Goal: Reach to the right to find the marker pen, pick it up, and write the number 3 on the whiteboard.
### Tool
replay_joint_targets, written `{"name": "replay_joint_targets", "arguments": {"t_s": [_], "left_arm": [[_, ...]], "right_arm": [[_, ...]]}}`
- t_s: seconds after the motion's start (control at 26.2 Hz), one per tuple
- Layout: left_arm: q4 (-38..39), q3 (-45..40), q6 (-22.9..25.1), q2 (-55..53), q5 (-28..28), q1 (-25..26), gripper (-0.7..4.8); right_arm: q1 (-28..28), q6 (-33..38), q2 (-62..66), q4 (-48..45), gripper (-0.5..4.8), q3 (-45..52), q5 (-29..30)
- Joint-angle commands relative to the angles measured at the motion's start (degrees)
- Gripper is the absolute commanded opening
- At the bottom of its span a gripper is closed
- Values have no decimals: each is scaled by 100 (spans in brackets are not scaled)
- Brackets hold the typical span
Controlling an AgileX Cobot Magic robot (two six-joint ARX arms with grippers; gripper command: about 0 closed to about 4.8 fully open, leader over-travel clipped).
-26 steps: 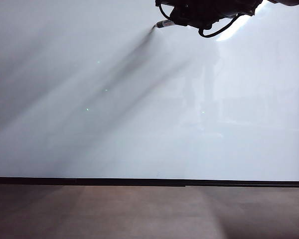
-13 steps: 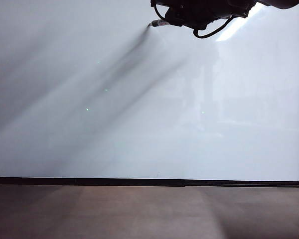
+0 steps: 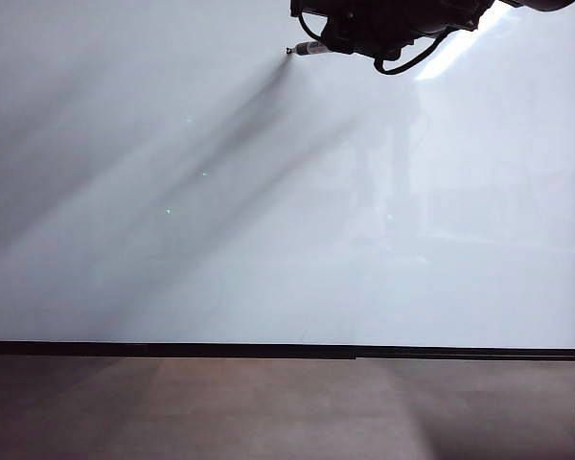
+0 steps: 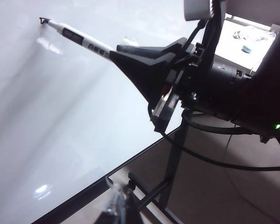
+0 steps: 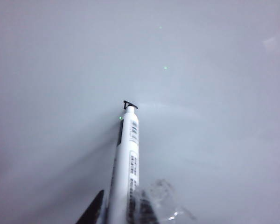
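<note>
The whiteboard (image 3: 268,192) fills nearly the whole exterior view, its thin black frame running along the near edge and down the right side, with a brown floor below it. Long grey shadows slant across the glossy white surface from the upper middle toward the lower left.

At the top of the exterior view, right of centre, the right hand (image 3: 328,45) reaches in with its dark body and a looping black cable (image 3: 407,63). It is closed on the marker pen (image 3: 310,48), whose pale labelled barrel sticks out to the left. In the left wrist view the same right hand (image 4: 119,53) shows as a black tapering wedge clamping the marker pen (image 4: 79,39) by its rear end.

The pen's tip touches the board, and a short black stroke (image 5: 129,103) sits right at it, seen in the right wrist view above the marker pen (image 5: 128,158); no full number 3 is drawn yet.

Against the picture of a second ago, the right hand and pen have shifted slightly to the left; over the last half second they have barely moved.

The left hand (image 4: 115,205) shows only as a blurred bit at the edge of its own view, so I cannot tell its state.
</note>
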State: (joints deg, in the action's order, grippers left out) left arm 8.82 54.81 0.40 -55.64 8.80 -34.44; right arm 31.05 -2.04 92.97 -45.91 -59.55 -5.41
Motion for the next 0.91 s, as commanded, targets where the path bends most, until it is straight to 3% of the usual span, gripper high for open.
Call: {"name": "replay_joint_targets", "arguments": {"t_s": [0.04,0.91], "left_arm": [[-70,13,4,20,22,-9,-5],[-70,13,4,20,20,-9,-5]], "right_arm": [[-13,-15,-50,-37,44,-35,-269],[-11,-17,-267,568,44,-33,-667]]}}
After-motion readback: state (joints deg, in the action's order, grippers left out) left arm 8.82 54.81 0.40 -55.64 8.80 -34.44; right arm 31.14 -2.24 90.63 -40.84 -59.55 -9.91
